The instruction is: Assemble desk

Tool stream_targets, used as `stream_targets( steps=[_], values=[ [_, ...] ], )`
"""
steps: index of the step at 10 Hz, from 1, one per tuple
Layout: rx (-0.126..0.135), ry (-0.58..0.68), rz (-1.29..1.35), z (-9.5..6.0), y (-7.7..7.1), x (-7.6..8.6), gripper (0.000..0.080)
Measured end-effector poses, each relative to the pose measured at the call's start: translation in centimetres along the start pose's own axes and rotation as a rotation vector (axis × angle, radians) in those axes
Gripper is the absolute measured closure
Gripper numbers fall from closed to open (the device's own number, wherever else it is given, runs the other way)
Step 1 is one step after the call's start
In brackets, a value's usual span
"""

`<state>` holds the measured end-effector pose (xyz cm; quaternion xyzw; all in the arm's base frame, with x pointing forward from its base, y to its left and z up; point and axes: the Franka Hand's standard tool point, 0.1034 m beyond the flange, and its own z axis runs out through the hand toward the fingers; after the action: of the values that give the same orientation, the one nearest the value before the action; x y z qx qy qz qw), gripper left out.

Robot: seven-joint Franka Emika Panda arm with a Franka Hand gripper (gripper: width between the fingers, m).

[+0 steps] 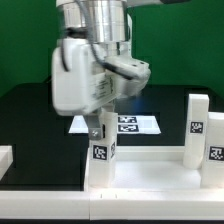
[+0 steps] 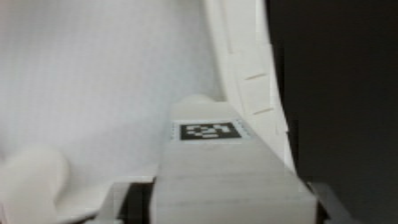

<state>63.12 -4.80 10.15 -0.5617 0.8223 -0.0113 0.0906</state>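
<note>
The white desk top (image 1: 150, 185) lies at the front of the black table, rim up. At its left front corner a white peg leg (image 1: 101, 150) with a black-and-white tag stands upright. My gripper (image 1: 100, 132) reaches down from above and is shut on that leg. In the wrist view the same leg (image 2: 217, 150) runs away from the camera between my gripper's (image 2: 222, 208) dark fingers (image 2: 135, 203), its tag facing up, and the desk top (image 2: 107, 80) fills the space beyond. Two more tagged legs (image 1: 197, 122) (image 1: 214, 150) stand upright at the desk top's right corners.
The marker board (image 1: 135, 123) lies flat on the table behind the desk top, partly hidden by my gripper. A white block (image 1: 5, 157) sits at the exterior view's left edge. A green wall backs the scene.
</note>
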Motion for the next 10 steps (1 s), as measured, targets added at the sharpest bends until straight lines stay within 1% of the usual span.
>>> stream_targets(
  steps=[2, 3, 4, 5, 6, 7, 9, 10],
  values=[
    [0.0, 0.0, -0.018, 0.01, 0.0, -0.06, 0.0505],
    [0.0, 0.001, -0.093, 0.08, 0.01, -0.05, 0.0505],
    [-0.001, -0.001, -0.255, 0.13, 0.02, -0.1, 0.0306],
    [-0.005, -0.004, -0.416, 0.14, 0.11, -0.32, 0.0306],
    [-0.013, -0.005, -0.518, 0.15, 0.27, -0.59, 0.0182],
    [-0.013, -0.003, -0.573, 0.23, 0.24, -0.37, 0.0156],
    [-0.013, -0.004, -0.727, 0.25, 0.23, -0.26, 0.0151],
    [-0.018, 0.006, -0.884, 0.13, 0.13, -0.28, 0.0151]
  ],
)
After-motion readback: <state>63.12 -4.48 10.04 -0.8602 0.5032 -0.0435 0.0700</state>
